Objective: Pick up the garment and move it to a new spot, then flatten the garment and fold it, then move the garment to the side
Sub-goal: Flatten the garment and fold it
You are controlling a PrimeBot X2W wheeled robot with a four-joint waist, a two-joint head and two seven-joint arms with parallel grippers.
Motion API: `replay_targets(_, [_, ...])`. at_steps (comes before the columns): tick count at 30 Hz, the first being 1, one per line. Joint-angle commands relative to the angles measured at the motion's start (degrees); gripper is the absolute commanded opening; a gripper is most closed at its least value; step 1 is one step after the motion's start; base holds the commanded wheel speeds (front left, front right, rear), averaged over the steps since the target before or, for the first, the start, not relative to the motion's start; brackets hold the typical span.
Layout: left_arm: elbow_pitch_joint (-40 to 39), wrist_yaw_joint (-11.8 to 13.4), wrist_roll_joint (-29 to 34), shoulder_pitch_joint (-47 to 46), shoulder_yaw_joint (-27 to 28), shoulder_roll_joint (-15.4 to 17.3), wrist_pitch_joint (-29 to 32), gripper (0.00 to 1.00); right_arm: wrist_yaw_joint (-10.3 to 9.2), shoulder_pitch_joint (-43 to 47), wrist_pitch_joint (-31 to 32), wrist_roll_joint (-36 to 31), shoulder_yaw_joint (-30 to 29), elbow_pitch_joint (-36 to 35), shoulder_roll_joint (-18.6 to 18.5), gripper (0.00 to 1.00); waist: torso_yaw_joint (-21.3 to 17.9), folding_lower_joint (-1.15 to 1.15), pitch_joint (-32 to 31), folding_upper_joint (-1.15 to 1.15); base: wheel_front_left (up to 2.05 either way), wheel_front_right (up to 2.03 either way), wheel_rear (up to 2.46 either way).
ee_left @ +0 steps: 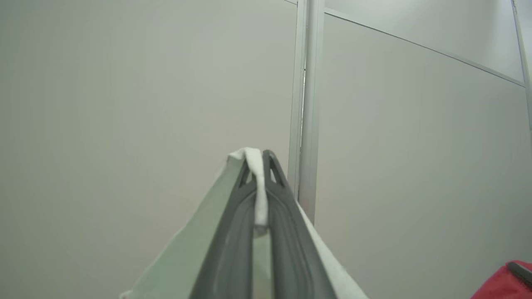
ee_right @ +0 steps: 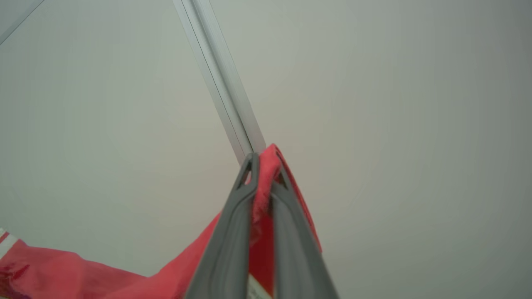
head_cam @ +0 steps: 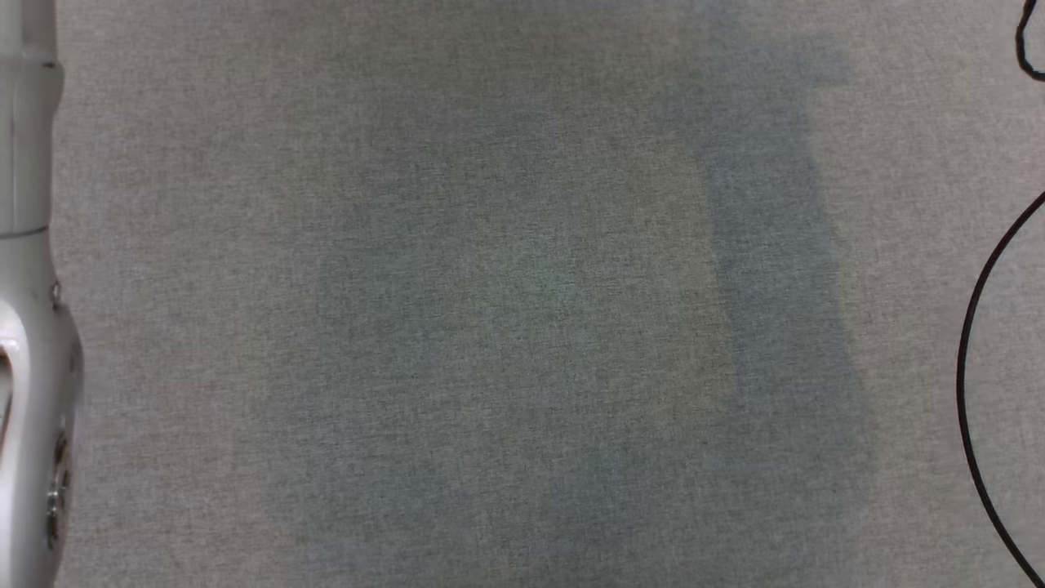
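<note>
My left gripper [ee_left: 261, 160] is clenched on a white edge of the garment [ee_left: 259, 195], and pale green cloth falls away on the left of that view. My right gripper [ee_right: 262, 160] is clamped on the garment's red side. That red cloth sags toward the lower left of the right wrist view, where a white stripe [ee_right: 6, 245] shows. Both grippers face pale wall panels [ee_left: 124, 104] joined by a metal post [ee_left: 309, 104], with the garment hanging from them. From the head I see the grey surface [head_cam: 522, 294], a pale forearm [head_cam: 28, 327] at its left edge and a black cable [head_cam: 971, 367] at the right.
</note>
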Motion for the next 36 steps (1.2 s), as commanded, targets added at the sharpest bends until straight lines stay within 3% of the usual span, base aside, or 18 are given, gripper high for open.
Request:
replay_targets(1, [0.11, -0.10, -0.41, 1.35, -0.98, -0.10, -0.32, 0.00, 0.03, 0.25, -0.37, 0.77, 0.77, 0.52, -0.26, 0.00, 0.16, -0.01, -0.01, 0.00, 0.00, 0.00, 0.00])
replay_targets(9, [-1.95, -0.10, -4.02, 12.31, -2.05, 1.66, -0.96, 0.00, 0.03, 8.79, -1.48, 4.67, 6.15, 0.88, -0.38, 0.00, 0.55, -0.01, 0.37, 0.00, 0.00, 0.00, 0.00])
replay_targets(19, [-14.43, 0.10, -2.12, 40.30, 3.04, 1.18, -1.00, 0.00, 0.03, 31.91, -1.83, 9.10, 8.82, -9.17, -1.60, 0.00, 0.52, -0.01, -2.88, 0.00, 0.00, 0.00, 0.00])
replay_targets(34, [-29.66, 1.29, -1.80, 84.10, 10.67, -6.08, -1.00, 0.00, 0.03, 69.05, -1.81, 13.82, 4.69, -19.52, -1.96, 0.00, 2.35, -0.01, -13.33, 0.00, 0.00, 0.00, 0.00])
replay_targets(36, [-30.05, 1.30, -1.75, 86.03, 10.69, -6.20, -1.01, 0.00, 0.03, 70.86, -1.81, 13.92, 4.23, -20.06, -1.85, 0.00, 2.52, -0.01, -14.03, 0.00, 0.00, 0.00, 0.00])
